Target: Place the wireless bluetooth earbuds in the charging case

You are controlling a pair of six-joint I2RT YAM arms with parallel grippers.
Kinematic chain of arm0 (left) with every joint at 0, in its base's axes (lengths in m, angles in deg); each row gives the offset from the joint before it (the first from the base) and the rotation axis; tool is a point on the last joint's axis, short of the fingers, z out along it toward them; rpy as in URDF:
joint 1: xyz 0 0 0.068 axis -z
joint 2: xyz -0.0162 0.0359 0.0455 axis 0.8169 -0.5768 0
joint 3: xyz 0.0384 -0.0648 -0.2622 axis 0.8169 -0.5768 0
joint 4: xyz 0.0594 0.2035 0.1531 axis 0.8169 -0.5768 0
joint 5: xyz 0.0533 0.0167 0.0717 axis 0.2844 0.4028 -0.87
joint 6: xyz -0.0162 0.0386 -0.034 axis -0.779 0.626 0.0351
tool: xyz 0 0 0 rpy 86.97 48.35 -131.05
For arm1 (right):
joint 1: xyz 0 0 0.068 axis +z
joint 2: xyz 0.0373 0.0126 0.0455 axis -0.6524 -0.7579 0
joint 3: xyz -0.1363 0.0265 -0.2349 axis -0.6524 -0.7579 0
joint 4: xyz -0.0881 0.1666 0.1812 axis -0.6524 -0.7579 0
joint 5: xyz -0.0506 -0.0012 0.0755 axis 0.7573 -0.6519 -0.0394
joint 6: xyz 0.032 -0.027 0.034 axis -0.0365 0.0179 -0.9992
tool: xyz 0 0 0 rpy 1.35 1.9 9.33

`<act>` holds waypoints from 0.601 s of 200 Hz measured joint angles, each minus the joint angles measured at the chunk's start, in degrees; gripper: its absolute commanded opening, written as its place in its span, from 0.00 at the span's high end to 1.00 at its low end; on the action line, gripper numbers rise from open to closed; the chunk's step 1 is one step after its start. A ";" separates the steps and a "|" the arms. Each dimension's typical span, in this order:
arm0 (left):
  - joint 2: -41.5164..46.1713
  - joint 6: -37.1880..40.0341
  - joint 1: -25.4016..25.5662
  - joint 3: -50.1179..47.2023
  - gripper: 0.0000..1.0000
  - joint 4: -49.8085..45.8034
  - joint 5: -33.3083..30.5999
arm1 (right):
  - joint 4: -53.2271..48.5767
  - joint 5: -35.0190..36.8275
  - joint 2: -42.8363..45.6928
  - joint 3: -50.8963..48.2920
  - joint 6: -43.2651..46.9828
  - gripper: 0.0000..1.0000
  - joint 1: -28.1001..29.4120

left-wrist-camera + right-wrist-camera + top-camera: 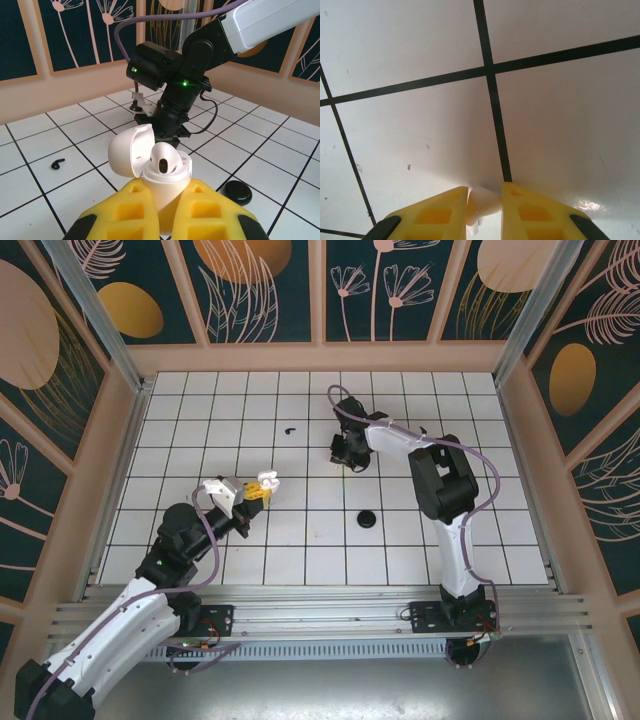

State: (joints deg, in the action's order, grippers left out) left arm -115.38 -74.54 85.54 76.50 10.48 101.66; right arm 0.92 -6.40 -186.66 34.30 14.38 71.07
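My left gripper (166, 194) is shut on the white charging case (167, 179), holding it upright above the tiles with its lid (129, 151) swung open. One white earbud (165, 159) sits in the case. From above, that gripper (262, 486) hovers left of centre. My right gripper (485, 188) points straight down at the table, its yellow fingers (440, 212) part open on either side of a small white earbud (482, 204) lying on a tile. In the top view this gripper (348, 455) is at centre back. A tiny black earbud (290, 429) (57, 163) lies loose on the tiles.
A black round disc (367, 519) (237, 192) rests on the tiles near the right arm's forearm (405, 440). Raised wooden walls (320, 358) ring the white grid table (480, 540).
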 measured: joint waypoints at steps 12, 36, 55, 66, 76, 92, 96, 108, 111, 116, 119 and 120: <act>0.00 0.00 -0.02 0.00 1.00 0.00 0.00 | -0.37 0.39 0.02 0.02 0.35 0.80 0.07; 0.00 -0.02 -0.02 0.00 1.00 0.02 0.00 | -1.07 1.55 0.33 0.04 0.63 0.80 0.13; 0.00 -0.04 0.00 0.02 1.00 0.02 0.00 | -1.88 2.82 1.53 0.04 0.76 0.81 0.15; -0.04 -0.28 0.00 0.02 1.00 0.04 0.02 | -2.16 3.54 2.82 0.04 0.76 0.81 0.24; -0.07 -0.52 0.00 0.02 1.00 0.07 0.02 | -2.38 4.39 4.37 0.04 0.76 0.81 0.46; -0.24 -1.18 -0.02 0.02 1.00 0.39 0.04 | -2.54 5.53 7.21 0.04 0.76 0.81 1.36; -0.35 -1.33 -0.02 0.02 1.00 0.57 0.04 | -2.56 5.90 7.93 0.04 0.79 0.81 1.68; -0.79 -1.70 0.00 0.02 1.00 1.27 0.22 | -2.84 7.08 10.27 0.04 0.76 0.81 2.73; -0.96 -1.81 0.00 0.04 1.00 1.44 0.26 | -2.91 7.34 10.86 0.04 0.76 0.81 2.99; -1.22 -1.97 0.00 0.04 1.00 1.77 0.33 | -3.06 7.72 11.82 0.04 0.76 0.81 3.48; -1.40 -2.08 -0.02 0.04 1.00 1.99 0.48 | -3.10 8.09 12.44 0.04 0.79 0.81 3.74; -1.51 -2.10 0.00 0.04 1.00 2.14 0.52 | -3.13 8.13 12.55 0.04 0.79 0.81 3.80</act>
State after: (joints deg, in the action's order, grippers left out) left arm -116.89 -76.63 85.54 76.55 12.62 102.18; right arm -2.21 1.73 -174.11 34.34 15.16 74.87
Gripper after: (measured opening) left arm 0.064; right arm 0.196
